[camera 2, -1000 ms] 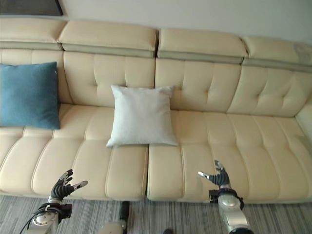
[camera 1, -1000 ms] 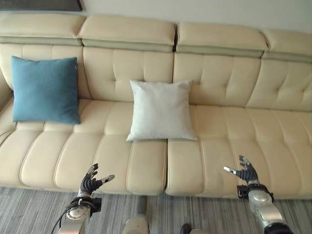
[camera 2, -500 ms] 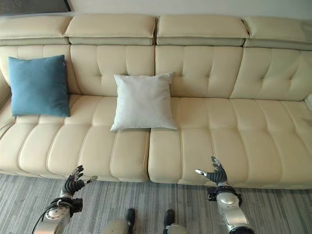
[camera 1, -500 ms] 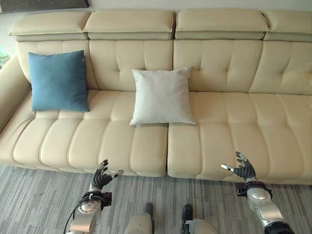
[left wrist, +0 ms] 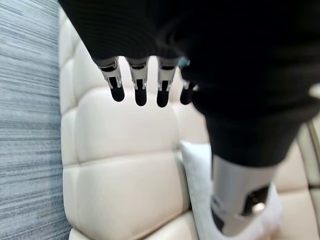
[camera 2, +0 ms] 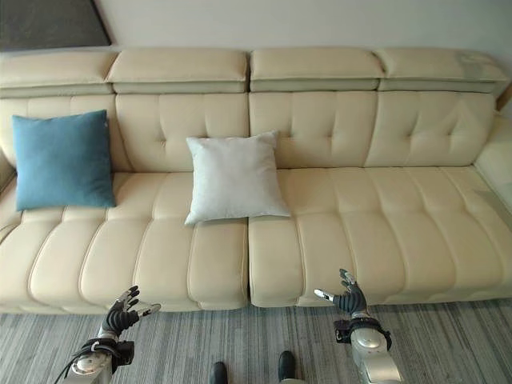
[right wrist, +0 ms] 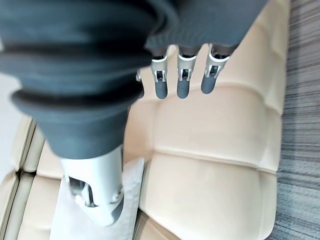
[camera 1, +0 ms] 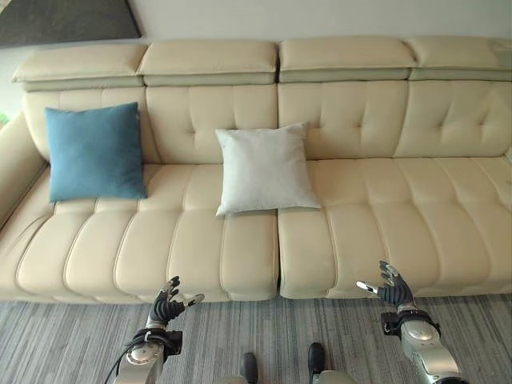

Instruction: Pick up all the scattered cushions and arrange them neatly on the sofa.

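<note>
Left eye view: you have a cream sofa [camera 1: 352, 232] across the frame, standing on grey striped carpet [camera 1: 72, 344]. A blue cushion [camera 1: 94, 152] stands upright against the backrest at the sofa's left end. A white cushion [camera 1: 266, 168] leans on the backrest near the middle, its lower edge on the seat right at the seam between two seat sections. The two cushions are well apart. Your left hand [camera 1: 166, 303] is low at the left, over the carpet just in front of the sofa's front edge, fingers spread and relaxed, holding nothing. Your right hand [camera 1: 390, 290] is low at the right, against the sofa's front edge, fingers likewise spread, empty.

Right eye view: same layout. Blue cushion [camera 2: 62, 159] at the left end, white cushion [camera 2: 234, 178] mid-sofa, both on the seat and resting against the back. Left hand [camera 2: 122, 317] and right hand [camera 2: 346, 297] both loose and empty near the sofa's front edge. A dark panel [camera 2: 48, 24] shows on the wall above the sofa's left end.

Left wrist view: your fingers [left wrist: 137, 90] hang straight with dark tips, nothing between them. Past them you see tufted sofa leather [left wrist: 125, 165], the carpet, and part of the white cushion [left wrist: 200, 180].

Right wrist view: fingers [right wrist: 182, 82] straight, nothing held. Past them, sofa seat panels [right wrist: 210, 165], the carpet, and a corner of the white cushion [right wrist: 130, 185].
</note>
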You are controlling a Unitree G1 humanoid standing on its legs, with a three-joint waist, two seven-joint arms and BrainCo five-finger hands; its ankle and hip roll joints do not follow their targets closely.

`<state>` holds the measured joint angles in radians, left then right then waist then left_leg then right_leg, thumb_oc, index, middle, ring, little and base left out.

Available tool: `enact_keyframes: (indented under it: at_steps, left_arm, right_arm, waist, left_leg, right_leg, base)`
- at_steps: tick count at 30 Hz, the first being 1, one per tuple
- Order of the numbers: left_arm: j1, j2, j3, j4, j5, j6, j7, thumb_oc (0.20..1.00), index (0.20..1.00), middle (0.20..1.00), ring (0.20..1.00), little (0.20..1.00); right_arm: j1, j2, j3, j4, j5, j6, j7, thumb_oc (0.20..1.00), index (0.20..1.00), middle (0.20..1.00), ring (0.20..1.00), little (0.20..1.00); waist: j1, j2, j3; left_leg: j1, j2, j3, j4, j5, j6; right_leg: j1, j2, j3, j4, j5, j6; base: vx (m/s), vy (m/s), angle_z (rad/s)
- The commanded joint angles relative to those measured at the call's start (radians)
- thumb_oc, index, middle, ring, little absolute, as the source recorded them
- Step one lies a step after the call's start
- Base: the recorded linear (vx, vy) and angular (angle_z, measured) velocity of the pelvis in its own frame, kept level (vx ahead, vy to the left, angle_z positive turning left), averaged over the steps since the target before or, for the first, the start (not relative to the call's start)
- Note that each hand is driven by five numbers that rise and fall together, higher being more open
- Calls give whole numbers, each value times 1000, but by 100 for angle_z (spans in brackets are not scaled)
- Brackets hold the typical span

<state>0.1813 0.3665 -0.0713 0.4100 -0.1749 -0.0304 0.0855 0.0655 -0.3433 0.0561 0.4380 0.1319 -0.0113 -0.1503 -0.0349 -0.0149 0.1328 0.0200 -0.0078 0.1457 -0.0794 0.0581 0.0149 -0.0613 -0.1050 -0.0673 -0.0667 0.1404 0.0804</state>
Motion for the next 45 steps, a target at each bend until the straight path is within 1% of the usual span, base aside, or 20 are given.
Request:
enact_keyframes:
  at_steps: [1,2,3,5,6,7,8,11,14,17,18,20,23,27,29,31,34,39,42,45]
  left_arm:
    - [-46,26,-7,-19,37,-25,-11,1000,1000,1000,1000,1000]
    - [-47,26,-7,-18,37,-26,-11,1000,1000,1000,1000,1000]
    - [-67,25,-9,-23,43,-31,-8,1000,1000,1000,1000,1000]
    - [-79,22,-8,-32,57,-29,-8,1000,1000,1000,1000,1000]
    - [-79,22,-8,-32,57,-30,-8,1000,1000,1000,1000,1000]
    - [-81,21,-4,-41,61,-22,-10,1000,1000,1000,1000,1000]
    - [-83,22,-1,-45,63,-21,-12,1000,1000,1000,1000,1000]
    - [-83,22,4,-54,65,-15,-16,1000,1000,1000,1000,1000]
    - [-99,10,-4,-44,68,-13,-15,1000,1000,1000,1000,1000]
    - [-93,2,-4,-46,56,-18,-12,1000,1000,1000,1000,1000]
    - [-81,-3,-5,-69,39,-25,-13,1000,1000,1000,1000,1000]
    - [-74,-16,-4,-77,17,-33,-1,1000,1000,1000,1000,1000]
    - [-68,-42,-2,-77,-3,-41,16,1000,1000,1000,1000,1000]
    - [-54,-58,-3,-95,-13,-48,18,1000,1000,1000,1000,1000]
    - [-49,-58,-5,-97,-13,-50,21,1000,1000,1000,1000,1000]
    - [-55,-59,-16,-96,-12,-49,24,1000,1000,1000,1000,1000]
    - [-69,-52,-22,-94,-5,-49,25,1000,1000,1000,1000,1000]
    - [-55,-39,-13,-110,11,-55,20,1000,1000,1000,1000,1000]
    - [-41,-29,-15,-109,14,-52,7,1000,1000,1000,1000,1000]
    - [-40,-9,-25,-101,15,-40,-6,1000,1000,1000,1000,1000]
  right_arm:
    - [-14,-7,-33,-40,15,-20,-14,1000,1000,1000,1000,1000]
    - [-14,-7,-33,-40,15,-20,-14,1000,1000,1000,1000,1000]
    - [-21,5,-35,-41,18,-24,-24,1000,1000,1000,1000,1000]
    - [-28,8,-35,-48,11,-24,-26,1000,1000,1000,1000,1000]
    - [-28,8,-35,-49,11,-24,-26,1000,1000,1000,1000,1000]
    - [-37,1,-28,-52,-2,-19,-32,1000,1000,1000,1000,1000]
    - [-41,-4,-28,-53,-5,-20,-37,1000,1000,1000,1000,1000]
    - [-41,-9,-22,-54,-15,-10,-40,1000,1000,1000,1000,1000]
    - [2,-7,-25,-76,-5,-12,-37,1000,1000,1000,1000,1000]
    - [16,-3,-19,-85,3,-14,-32,1000,1000,1000,1000,1000]
    - [13,-17,-5,-97,7,-23,-29,1000,1000,1000,1000,1000]
    - [-3,-33,14,-97,2,-22,-25,1000,1000,1000,1000,1000]
    - [-27,-53,33,-104,-12,-20,-15,1000,1000,1000,1000,1000]
    - [-56,-65,49,-68,-18,-25,-15,1000,1000,1000,1000,1000]
    - [-66,-66,59,-53,-21,-27,-15,1000,1000,1000,1000,1000]
    - [-66,-67,65,-43,-23,-30,-16,1000,1000,1000,1000,1000]
    - [-58,-69,62,-35,-24,-30,-20,1000,1000,1000,1000,1000]
    - [-54,-67,59,-38,-34,-25,-10,1000,1000,1000,1000,1000]
    - [-56,-57,61,-35,-45,-21,4,1000,1000,1000,1000,1000]
    - [-44,-39,56,-27,-55,-18,15,1000,1000,1000,1000,1000]
  waist:
    - [-31,10,5]
    - [-28,9,5]
    - [-31,14,23]
    - [-25,17,29]
    - [-25,17,30]
    - [-16,22,26]
    - [-11,20,26]
    - [-9,15,26]
    - [-39,6,20]
    - [-52,4,18]
    - [-48,3,24]
    - [-26,15,32]
    - [12,23,40]
    - [62,-2,48]
    - [87,2,52]
    - [106,19,59]
    - [120,29,71]
    - [145,51,65]
    - [148,38,45]
    - [156,14,29]
  left_leg:
    - [-16,10,-16,15,-99,-11]
    - [-16,10,-12,15,-100,-10]
    - [-11,15,52,21,-113,-6]
    - [2,27,121,16,-121,-14]
    - [3,27,120,16,-121,-14]
    - [31,48,189,21,-146,-23]
    - [40,56,234,32,-153,-27]
    - [69,70,322,58,-181,-30]
    - [91,85,355,115,-222,-44]
    - [85,134,383,231,-247,-64]
    - [43,213,399,422,-221,-88]
    - [2,236,327,547,-145,-115]
    - [-94,160,136,561,-174,-99]
    - [-188,72,-23,426,-181,-64]
    - [-222,37,-118,299,-104,-77]
    - [-263,29,-190,185,1,-91]
    - [-297,20,-198,82,58,-101]
    - [-314,5,-195,64,104,-101]
    - [-308,-7,-194,98,86,-77]
    - [-292,-19,-168,137,35,-29]
  right_leg:
    - [-58,3,-15,166,-154,49]
    - [-61,3,-11,170,-155,49]
    - [-100,-26,-52,220,-151,57]
    - [-103,-89,-203,236,-138,52]
    - [-102,-89,-203,236,-139,52]
    - [-105,-124,-346,252,-145,56]
    - [-111,-143,-426,255,-132,57]
    - [-118,-197,-596,272,-97,64]
    - [-121,-179,-552,237,-105,61]
    - [-98,-157,-534,211,-128,40]
    - [-53,-112,-512,168,-157,14]
    - [-21,-58,-470,136,-189,-18]
    - [3,-18,-372,97,-201,-28]
    - [28,-12,-258,63,-185,-16]
    - [48,17,-204,53,-190,-14]
    - [73,51,-163,48,-205,-19]
    - [105,79,-123,46,-230,-25]
    - [171,105,-32,30,-270,-26]
    - [206,78,0,36,-295,-15]
    - [182,38,5,152,-316,15]
  base:
    - [-66,69,-64]
    - [-97,76,-70]
    - [-99,45,-72]
    - [-75,8,-128]
    - [51,-12,-202]
    - [74,-34,-173]
    - [92,-56,-158]
    - [76,-92,-184]
    - [190,-200,-63]
    - [195,-242,-57]
    - [222,-280,-34]
    - [267,-240,-103]
    - [211,-28,-183]
    - [186,27,-103]
    - [258,24,-95]
    - [233,35,-99]
    - [241,27,-64]
    - [298,107,-56]
    - [398,192,-57]
    - [306,168,-40]
